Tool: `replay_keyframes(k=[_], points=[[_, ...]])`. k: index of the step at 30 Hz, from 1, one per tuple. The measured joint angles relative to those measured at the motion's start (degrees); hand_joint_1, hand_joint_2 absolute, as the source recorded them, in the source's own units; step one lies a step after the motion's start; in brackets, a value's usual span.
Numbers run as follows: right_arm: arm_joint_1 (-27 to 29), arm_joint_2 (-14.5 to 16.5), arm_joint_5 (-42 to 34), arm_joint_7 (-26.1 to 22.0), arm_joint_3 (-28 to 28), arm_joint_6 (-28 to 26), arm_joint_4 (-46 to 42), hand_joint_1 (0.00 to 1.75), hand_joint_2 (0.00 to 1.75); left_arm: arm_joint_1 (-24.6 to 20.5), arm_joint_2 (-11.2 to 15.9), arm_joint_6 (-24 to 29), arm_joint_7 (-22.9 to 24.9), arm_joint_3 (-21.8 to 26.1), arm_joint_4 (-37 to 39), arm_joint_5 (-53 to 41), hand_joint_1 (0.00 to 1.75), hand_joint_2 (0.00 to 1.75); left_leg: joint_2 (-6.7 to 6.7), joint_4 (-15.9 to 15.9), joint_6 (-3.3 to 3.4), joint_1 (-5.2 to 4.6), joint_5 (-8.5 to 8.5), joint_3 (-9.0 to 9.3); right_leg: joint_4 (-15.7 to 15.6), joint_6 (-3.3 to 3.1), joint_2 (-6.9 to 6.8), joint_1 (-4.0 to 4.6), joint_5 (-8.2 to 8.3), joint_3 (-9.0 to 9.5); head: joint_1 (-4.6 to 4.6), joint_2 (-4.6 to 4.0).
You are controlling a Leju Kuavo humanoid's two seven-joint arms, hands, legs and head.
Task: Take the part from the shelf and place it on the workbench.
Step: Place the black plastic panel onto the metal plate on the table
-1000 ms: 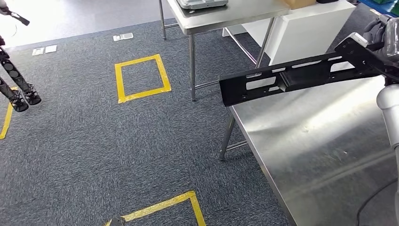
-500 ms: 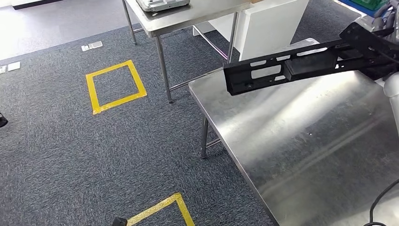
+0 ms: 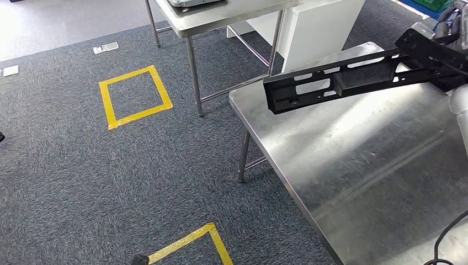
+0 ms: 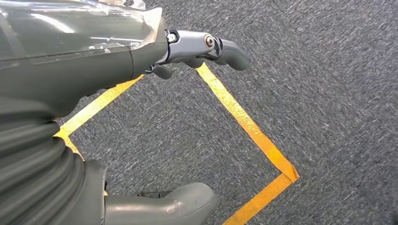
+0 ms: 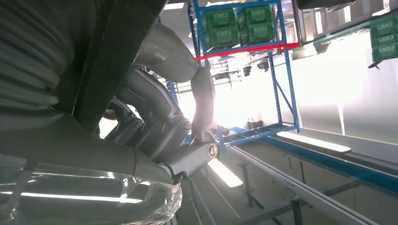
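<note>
A long black slotted bracket, the part (image 3: 342,80), hangs tilted above the far edge of the steel workbench (image 3: 375,165), with its free end toward the bench's far left corner. My right hand (image 3: 444,41) holds its right end at the picture's upper right. In the right wrist view the fingers (image 5: 164,122) wrap around the dark part (image 5: 112,61). My left hand (image 4: 94,56) hangs over the carpet with thumb (image 4: 164,208) and fingers (image 4: 211,47) apart, holding nothing.
A second steel table (image 3: 232,16) and a white cabinet (image 3: 323,30) stand beyond the workbench. Yellow tape squares (image 3: 135,94) (image 3: 187,243) mark the grey carpet at left. A black cable (image 3: 447,243) lies at the bench's near right. Blue racks hold green crates (image 5: 244,26).
The camera has turned, so the workbench now takes up more of the right side. The part stays in my right hand, still over the bench's far edge.
</note>
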Motion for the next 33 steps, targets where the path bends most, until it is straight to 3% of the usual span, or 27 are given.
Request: replay_keyframes(k=[11, 33], points=[[-0.18, 1.30, 0.86, 0.74, 1.33, -0.22, 0.43, 1.75, 1.75, 0.19, 0.00, -0.06, -0.14, 0.86, 0.02, 0.77, 0.00, 1.75, -0.14, 3.66, 0.19, 0.04, -0.21, -4.37, 3.40, 0.25, -0.16, -0.26, -0.17, -4.11, -0.03, 0.00], [-0.66, 2.96, 1.50, 0.75, 2.78, -1.46, 0.89, 1.75, 1.75, 0.43, 0.04, 0.15, 0.31, 2.03, 0.12, 1.05, 0.00, 1.75, -0.21, 3.28, 0.18, 0.07, -0.03, -4.06, 3.13, 0.29, -0.32, -0.36, -0.12, -3.81, -0.02, 0.00]])
